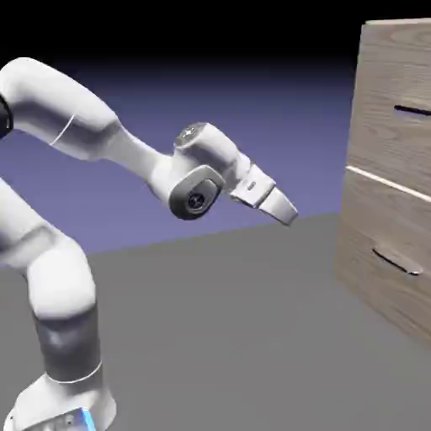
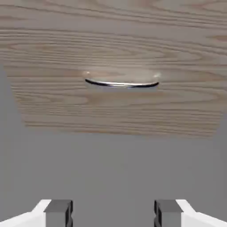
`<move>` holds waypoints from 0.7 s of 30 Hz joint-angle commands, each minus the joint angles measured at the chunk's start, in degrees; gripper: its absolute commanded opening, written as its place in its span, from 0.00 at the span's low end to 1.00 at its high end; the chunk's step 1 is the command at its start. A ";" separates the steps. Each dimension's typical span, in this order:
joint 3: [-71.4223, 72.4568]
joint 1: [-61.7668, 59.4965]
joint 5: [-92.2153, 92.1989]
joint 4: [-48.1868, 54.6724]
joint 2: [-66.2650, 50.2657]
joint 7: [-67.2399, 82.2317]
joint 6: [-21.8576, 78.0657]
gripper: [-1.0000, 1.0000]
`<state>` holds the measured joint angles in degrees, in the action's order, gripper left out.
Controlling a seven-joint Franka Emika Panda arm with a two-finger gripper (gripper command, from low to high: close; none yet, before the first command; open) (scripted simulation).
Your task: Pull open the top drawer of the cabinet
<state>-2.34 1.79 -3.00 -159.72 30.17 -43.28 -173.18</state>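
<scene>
Top drawer (image 1: 396,105) shut; gripper (image 2: 113,212) spread (nothing between), above grey table (image 1: 244,328).

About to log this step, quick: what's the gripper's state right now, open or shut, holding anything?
Gripper: open, holding nothing; its fingertips are spread wide, short of the cabinet.
</scene>
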 commanded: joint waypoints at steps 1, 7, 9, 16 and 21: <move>-1.94 0.92 -2.50 1.06 -2.07 -0.68 0.68 0.50; -13.57 6.43 -17.45 7.44 -14.47 -4.77 4.78 0.50; -17.45 8.26 -22.43 9.56 -18.60 -6.13 6.15 0.50; -31.01 14.69 -39.87 17.00 -33.07 -10.89 10.93 0.50; -40.70 19.28 -52.33 22.31 -43.41 -14.29 14.34 0.50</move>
<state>-43.04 21.07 -55.33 -137.41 -13.24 -57.57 -158.84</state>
